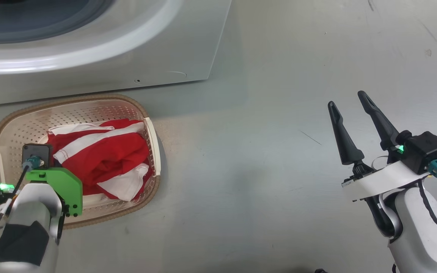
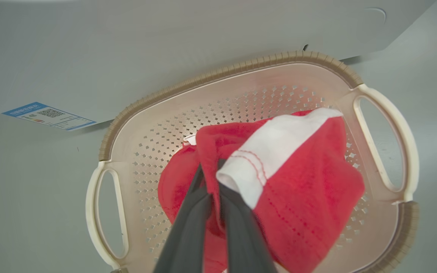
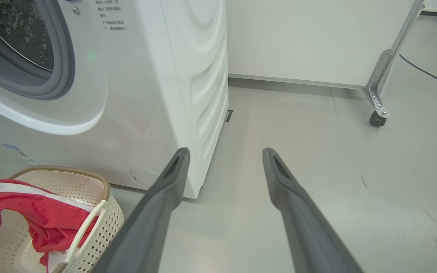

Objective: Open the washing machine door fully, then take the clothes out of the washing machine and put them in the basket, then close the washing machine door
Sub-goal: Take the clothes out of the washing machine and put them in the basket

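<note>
Floor [image 3: 355,170]: pale grey, smooth, faintly glossy, scuffs and a thin dark scratch [image 1: 310,137]. White wall panel [image 3: 309,38] at 12 o'clock in right wrist view, grey skirting [image 3: 279,80] below. Metal frame leg [image 3: 383,68] on a black caster [image 3: 377,120] at 2 o'clock; dark cable [image 3: 431,75] beyond. Light even, soft

clothes [image 1: 101,159] lying in the basket [image 1: 25,125]; basket on the floor [image 1: 260,170], just before the washing machine [image 1: 127,57].

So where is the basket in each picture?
Head view: basket at the lower left, just below the washer.
Left wrist view: across the middle.
Right wrist view: bottom left corner.
Shared landmark: the white washer right beside it.
</note>
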